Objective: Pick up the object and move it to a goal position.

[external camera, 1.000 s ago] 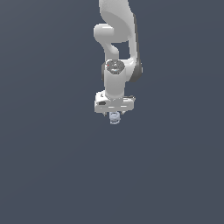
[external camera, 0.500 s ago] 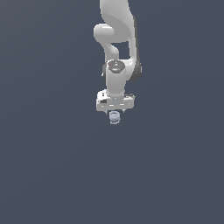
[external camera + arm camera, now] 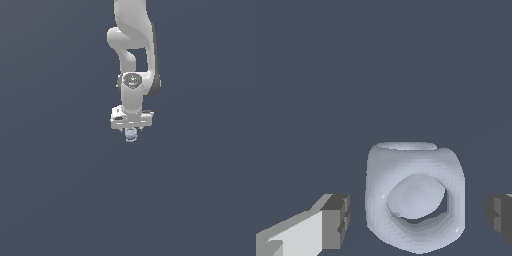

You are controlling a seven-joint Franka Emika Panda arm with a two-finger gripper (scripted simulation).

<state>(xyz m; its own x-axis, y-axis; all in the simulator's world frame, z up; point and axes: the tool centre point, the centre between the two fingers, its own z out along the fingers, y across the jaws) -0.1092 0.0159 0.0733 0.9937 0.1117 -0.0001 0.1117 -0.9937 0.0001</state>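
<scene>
The flat grey bench [image 3: 60, 200] fills both views, and no goal marker is seen on it. Over it, the white arm [image 3: 134, 55] is pointed straight down. At its end the claw [image 3: 418, 219] is held open: in the wrist view a dark pad [image 3: 336, 221] is seen on one side and the other pad at the frame's edge, each kept apart from the object [image 3: 415, 200] by a visible gap. The object, a pale bluish-grey rounded lump with a domed centre, is found between the pads; in the exterior view it is seen just below the claw's white bar [image 3: 131, 120].

A slip is judged the main risk. The rounded corners could be caught off-centre as the pads are closed, so the lump could be twisted or squeezed out. Whether the pads are low enough cannot be told.
</scene>
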